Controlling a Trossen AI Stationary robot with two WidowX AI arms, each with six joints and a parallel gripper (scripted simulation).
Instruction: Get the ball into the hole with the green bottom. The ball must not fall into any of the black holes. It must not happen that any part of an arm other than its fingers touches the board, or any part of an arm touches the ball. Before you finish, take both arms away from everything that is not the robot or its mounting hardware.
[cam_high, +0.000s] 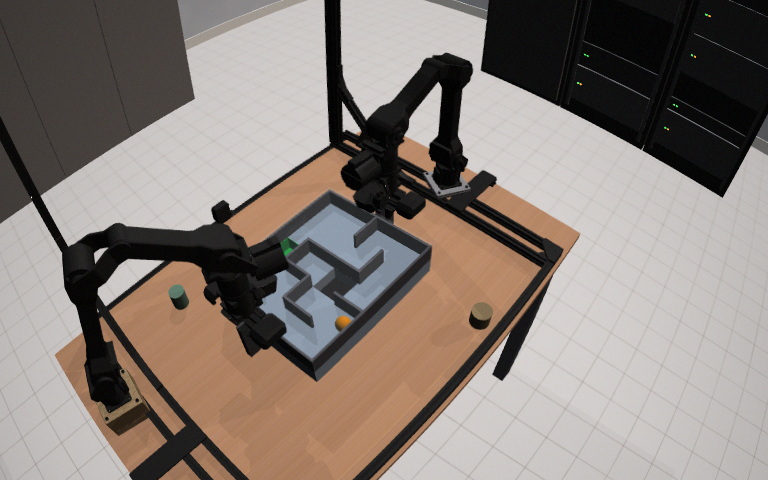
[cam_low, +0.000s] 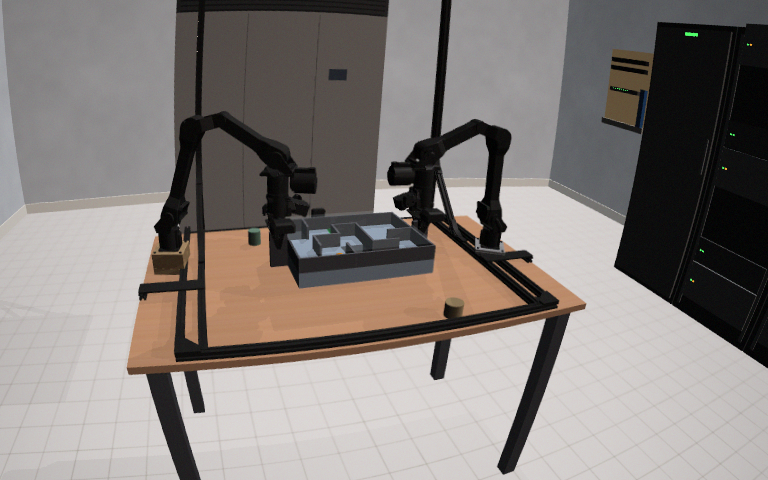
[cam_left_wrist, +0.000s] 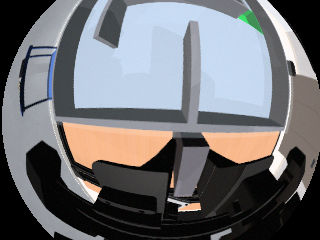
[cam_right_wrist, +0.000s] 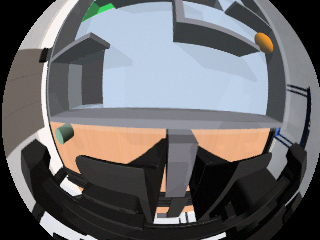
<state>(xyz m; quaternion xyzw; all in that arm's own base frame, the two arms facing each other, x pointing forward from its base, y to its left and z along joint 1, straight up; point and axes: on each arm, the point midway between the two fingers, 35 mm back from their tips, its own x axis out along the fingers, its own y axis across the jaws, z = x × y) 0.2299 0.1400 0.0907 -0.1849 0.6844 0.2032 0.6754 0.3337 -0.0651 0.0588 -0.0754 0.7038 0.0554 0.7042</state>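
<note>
The orange ball (cam_high: 342, 323) (cam_low: 338, 254) (cam_right_wrist: 264, 42) is by the board's (cam_high: 370, 313) (cam_low: 365, 264) (cam_left_wrist: 120, 120) (cam_right_wrist: 150, 119) long side wall, nearer the right hand (cam_high: 249, 335) (cam_low: 278, 249) (cam_right_wrist: 174, 142). The green hole (cam_high: 288, 246) (cam_low: 330, 230) (cam_left_wrist: 251, 21) (cam_right_wrist: 100, 9) is across from it. Both the right hand and left hand (cam_high: 386, 213) (cam_low: 421, 226) (cam_left_wrist: 182, 143) pinch board handles (cam_left_wrist: 191, 167) (cam_right_wrist: 181, 170).

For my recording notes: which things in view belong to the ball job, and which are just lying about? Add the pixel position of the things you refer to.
Belong to the job:
- orange ball (cam_high: 342, 323) (cam_low: 338, 254) (cam_right_wrist: 263, 43)
- walled board (cam_high: 373, 312) (cam_low: 362, 264) (cam_left_wrist: 125, 122) (cam_right_wrist: 165, 118)
- green-bottomed hole (cam_high: 288, 247) (cam_low: 330, 230) (cam_left_wrist: 251, 21) (cam_right_wrist: 100, 9)
- grey handles (cam_left_wrist: 191, 165) (cam_right_wrist: 180, 170), gripped by left gripper (cam_high: 385, 213) (cam_low: 421, 226) (cam_left_wrist: 182, 143) and right gripper (cam_high: 249, 340) (cam_low: 277, 251) (cam_right_wrist: 174, 142)

Apparently just lying about:
- teal cylinder (cam_high: 178, 296) (cam_low: 254, 236) (cam_right_wrist: 64, 133)
- tan cylinder (cam_high: 480, 315) (cam_low: 453, 307)
</note>
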